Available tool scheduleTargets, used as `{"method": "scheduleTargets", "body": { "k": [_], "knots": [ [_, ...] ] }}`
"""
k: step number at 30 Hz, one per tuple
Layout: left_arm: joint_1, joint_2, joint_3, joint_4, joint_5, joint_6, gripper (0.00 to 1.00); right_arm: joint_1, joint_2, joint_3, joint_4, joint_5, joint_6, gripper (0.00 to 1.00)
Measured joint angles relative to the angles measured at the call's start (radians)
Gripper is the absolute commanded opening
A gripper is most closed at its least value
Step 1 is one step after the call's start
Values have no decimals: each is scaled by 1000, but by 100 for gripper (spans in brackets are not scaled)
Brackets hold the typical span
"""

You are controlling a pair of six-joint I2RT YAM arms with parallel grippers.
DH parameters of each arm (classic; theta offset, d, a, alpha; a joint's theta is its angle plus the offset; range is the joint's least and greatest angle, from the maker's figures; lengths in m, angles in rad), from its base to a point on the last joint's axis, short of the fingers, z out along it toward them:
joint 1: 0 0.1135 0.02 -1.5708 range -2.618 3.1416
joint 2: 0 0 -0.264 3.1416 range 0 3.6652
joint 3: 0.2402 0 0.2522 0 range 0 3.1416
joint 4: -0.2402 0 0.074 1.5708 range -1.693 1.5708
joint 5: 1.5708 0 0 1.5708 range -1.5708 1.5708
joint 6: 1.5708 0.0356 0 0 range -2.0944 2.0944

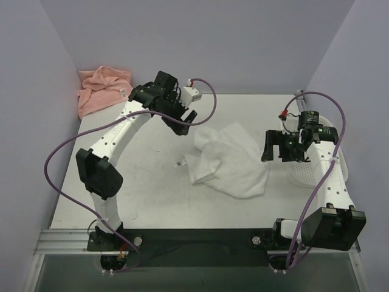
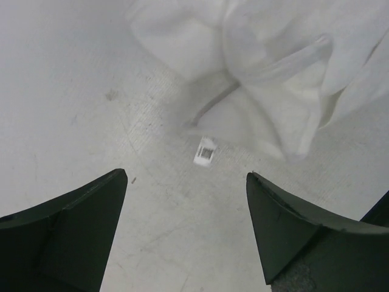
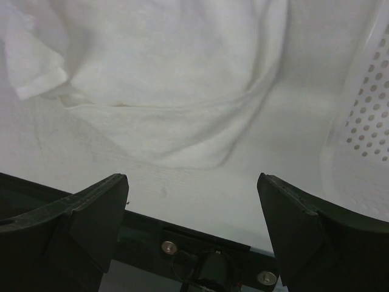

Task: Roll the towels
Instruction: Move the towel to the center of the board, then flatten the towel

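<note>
A white towel (image 1: 228,159) lies crumpled in the middle of the table, also filling the top of the left wrist view (image 2: 273,67) and the right wrist view (image 3: 164,79). A salmon-pink towel (image 1: 102,89) is bunched in the far left corner. My left gripper (image 1: 187,121) hangs open just left of the white towel's upper edge, above bare table, nothing between its fingers (image 2: 73,225). My right gripper (image 1: 275,149) stands open to the right of the white towel, raised and empty, its fingers (image 3: 304,225) wide apart.
A white mesh basket (image 1: 310,173) sits at the right edge under the right arm, its perforated wall (image 3: 364,121) close to the right gripper. A small white tag (image 2: 206,151) lies on the table (image 1: 140,188) left of the white towel.
</note>
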Motion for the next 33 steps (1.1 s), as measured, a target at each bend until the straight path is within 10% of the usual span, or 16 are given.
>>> {"method": "scheduleTargets", "body": {
  "k": [10, 26, 29, 33],
  "knots": [
    [158, -110, -416, 84, 117, -80, 72, 183, 130, 16, -8, -5, -27, 65],
    [200, -344, -861, 485, 358, -295, 87, 503, 545, 334, 4, 43, -27, 54],
    [208, -373, -889, 525, 372, -306, 88, 521, 635, 396, 11, 72, -16, 46],
    [214, -400, -921, 568, 381, -314, 88, 528, 714, 436, 16, 90, -4, 10]
  ]
}}
